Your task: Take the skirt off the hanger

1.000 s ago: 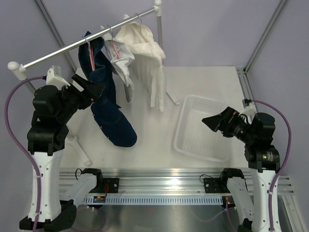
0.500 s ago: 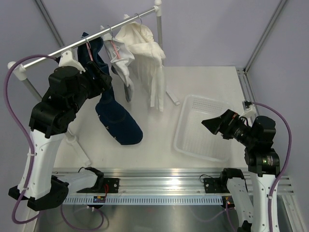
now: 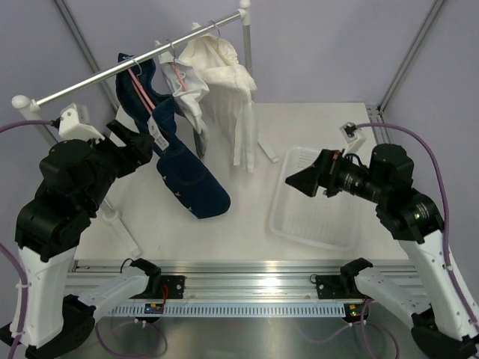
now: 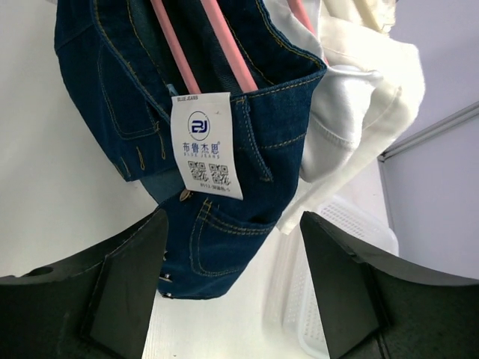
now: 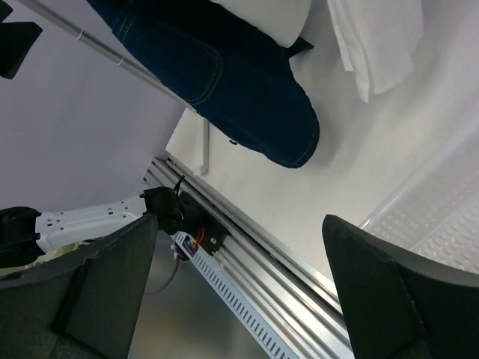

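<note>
A dark blue denim skirt [image 3: 183,168] with a white paper tag [image 3: 159,133] hangs on a pink hanger [image 3: 138,82] from the metal rail [image 3: 82,84]. My left gripper [image 3: 141,143] is open just left of the skirt's waist, not touching it. In the left wrist view the skirt [image 4: 247,172], tag [image 4: 203,146] and hanger [image 4: 213,41] sit beyond the open left gripper [image 4: 236,292]. My right gripper [image 3: 301,179] is open and empty above the basket's left side. It points at the skirt's hem [image 5: 247,105], with the right gripper [image 5: 247,292] far from it.
White garments [image 3: 224,75] hang on the same rail just right of the skirt, also in the left wrist view [image 4: 352,97]. A white perforated basket [image 3: 299,224] lies on the table at the right. The rack's post [image 3: 247,52] and foot [image 3: 267,154] stand behind it.
My left arm has moved slightly up and left, still open. The skirt has swung right and its tag now shows. My right arm has risen and moved left toward the rack.
</note>
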Controlling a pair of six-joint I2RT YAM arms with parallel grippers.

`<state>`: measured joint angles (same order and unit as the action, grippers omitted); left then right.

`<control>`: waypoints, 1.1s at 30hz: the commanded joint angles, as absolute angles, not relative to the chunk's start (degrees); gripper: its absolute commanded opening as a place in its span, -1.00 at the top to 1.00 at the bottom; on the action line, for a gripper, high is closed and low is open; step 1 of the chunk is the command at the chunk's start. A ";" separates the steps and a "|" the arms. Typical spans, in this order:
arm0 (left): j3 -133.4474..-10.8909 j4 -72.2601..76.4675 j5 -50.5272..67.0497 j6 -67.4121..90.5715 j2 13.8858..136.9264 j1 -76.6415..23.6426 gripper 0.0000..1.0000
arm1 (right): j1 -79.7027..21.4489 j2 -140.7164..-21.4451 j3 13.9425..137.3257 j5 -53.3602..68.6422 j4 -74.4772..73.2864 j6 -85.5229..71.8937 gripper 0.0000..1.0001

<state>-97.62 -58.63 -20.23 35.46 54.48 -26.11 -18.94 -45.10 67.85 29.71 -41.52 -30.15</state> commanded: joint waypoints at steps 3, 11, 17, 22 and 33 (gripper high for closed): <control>-95.19 -61.69 -23.55 38.14 50.02 -26.37 -0.54 | -36.80 -60.71 85.41 9.86 -39.29 -26.11 -0.99; -82.29 -65.56 -28.48 41.48 43.16 -26.37 -0.56 | -49.12 -78.02 98.52 5.01 -28.58 -16.63 -0.88; -75.42 -65.13 -29.00 42.54 39.65 -26.37 -0.66 | -53.43 -87.34 105.46 0.97 -23.03 -9.85 -0.78; -71.82 -64.07 -27.86 42.80 38.23 -26.46 -0.66 | -55.37 -92.63 109.59 1.67 -19.08 -7.30 -0.65; -68.82 -62.75 -26.98 41.66 36.83 -26.45 -0.68 | -57.57 -103.35 121.53 1.67 -19.24 -5.89 -0.43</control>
<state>-68.84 -66.04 -26.33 41.95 37.50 -26.20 -57.06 -101.71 116.25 3.40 -21.58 -7.81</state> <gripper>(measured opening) 0.832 0.728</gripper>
